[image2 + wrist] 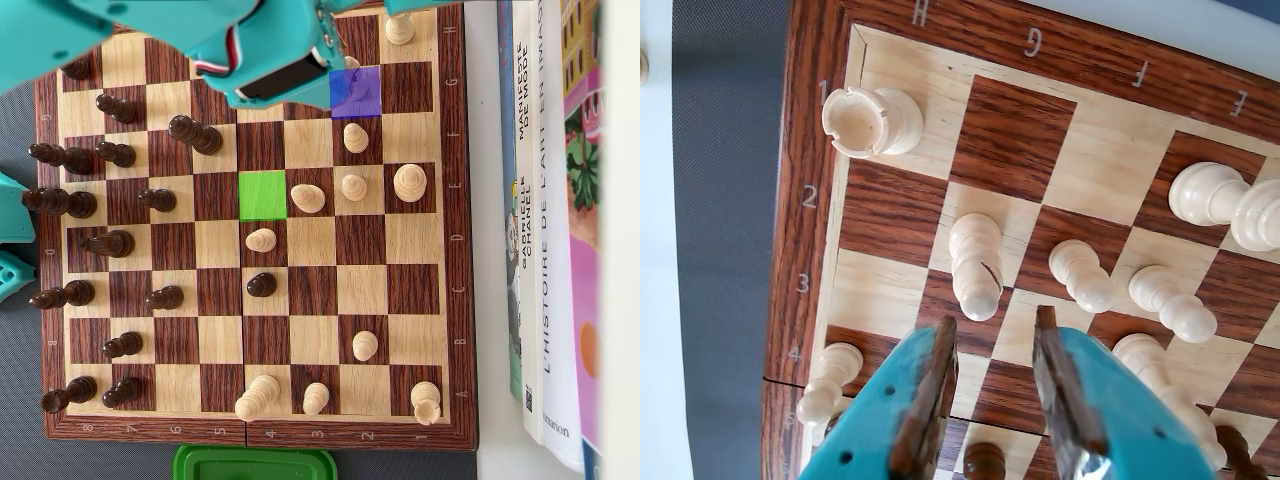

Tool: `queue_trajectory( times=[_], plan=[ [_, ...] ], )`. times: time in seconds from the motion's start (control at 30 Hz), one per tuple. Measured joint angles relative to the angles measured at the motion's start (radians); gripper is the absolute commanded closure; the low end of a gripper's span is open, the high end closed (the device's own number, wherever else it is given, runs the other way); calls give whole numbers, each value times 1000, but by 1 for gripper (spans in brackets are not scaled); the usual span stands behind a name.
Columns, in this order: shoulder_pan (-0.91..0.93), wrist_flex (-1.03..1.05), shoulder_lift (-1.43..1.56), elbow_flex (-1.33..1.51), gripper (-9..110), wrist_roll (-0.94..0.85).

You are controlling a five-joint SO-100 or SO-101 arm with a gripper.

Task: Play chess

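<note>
The wooden chessboard (455, 250) fills both views. In the wrist view my teal gripper (995, 322) hangs open over the G file around rank 4, with nothing between its fingers (935, 385). Just ahead of it stands a white bishop (977, 265) on G2, with white pawns (1083, 275) (1173, 303) to its right and a white rook (872, 122) on H1. A dark piece (985, 460) shows below the jaws. In the overhead view the teal arm (270, 60) covers the board's top; a blue square (355, 92) and a green square (263, 195) are marked.
Dark pieces (60, 203) crowd the board's left side in the overhead view, white ones (410, 182) the right. A white pawn (830, 380) stands by the left finger, another white piece (1160, 380) by the right. Books (545, 220) lie right of the board, a green lid (255, 465) below.
</note>
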Motion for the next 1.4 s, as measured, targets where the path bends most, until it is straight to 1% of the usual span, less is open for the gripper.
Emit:
queue_trajectory(
  times=[0.57, 0.8, 1.4],
  plan=[
    [5, 0, 0, 0, 88, 18],
    [5, -29, -64, -46, 88, 18],
    [2, -34, -83, -49, 88, 18]
  ],
)
